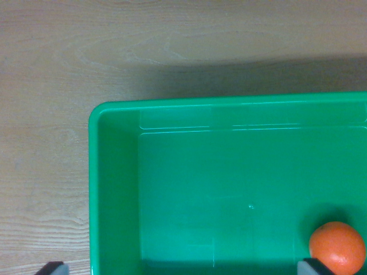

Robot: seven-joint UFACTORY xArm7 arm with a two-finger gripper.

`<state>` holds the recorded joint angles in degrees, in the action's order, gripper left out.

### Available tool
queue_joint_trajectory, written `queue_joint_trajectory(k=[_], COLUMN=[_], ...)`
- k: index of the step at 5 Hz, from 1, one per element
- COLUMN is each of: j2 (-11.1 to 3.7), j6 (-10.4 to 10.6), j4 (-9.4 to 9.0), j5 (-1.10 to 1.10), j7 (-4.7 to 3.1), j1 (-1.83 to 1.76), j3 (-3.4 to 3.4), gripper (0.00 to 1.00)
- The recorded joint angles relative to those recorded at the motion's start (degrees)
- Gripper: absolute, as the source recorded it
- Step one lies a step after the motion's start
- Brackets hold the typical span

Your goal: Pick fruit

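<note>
An orange fruit point(337, 247) lies on the floor of a green plastic bin point(114, 172), at the wrist view's lower right. Only the tips of my gripper show at the bottom edge: one finger point(53, 268) over the wooden table outside the bin's left wall, the other finger point(314, 267) high above the bin, just left of the orange in the view. The fingers stand far apart with nothing held between them, so the gripper point(183, 268) is open. The bin's right and lower parts run out of frame.
The bin rests on a light wooden tabletop point(51, 86) that fills the view's top and left. A shadow falls across the wood just beyond the bin's far rim point(229, 100). The rest of the bin floor holds nothing else.
</note>
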<state>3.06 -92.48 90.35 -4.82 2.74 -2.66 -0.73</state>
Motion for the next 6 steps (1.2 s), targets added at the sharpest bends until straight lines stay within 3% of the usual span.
queue_joint_trajectory(k=[1, 3, 4, 6], j2=[0.0, -0.45, -0.45, -1.19], j6=[0.0, 1.9, 1.9, 5.0], j4=[0.0, -1.79, -1.79, -4.73], j5=[0.0, 0.1, 0.1, 0.28], j7=[0.0, 0.19, 0.19, 0.51], j1=[0.0, 0.57, 0.57, 1.52], j3=[0.0, -0.29, -0.29, -0.76], gripper=[0.0, 0.0, 0.0, 0.0])
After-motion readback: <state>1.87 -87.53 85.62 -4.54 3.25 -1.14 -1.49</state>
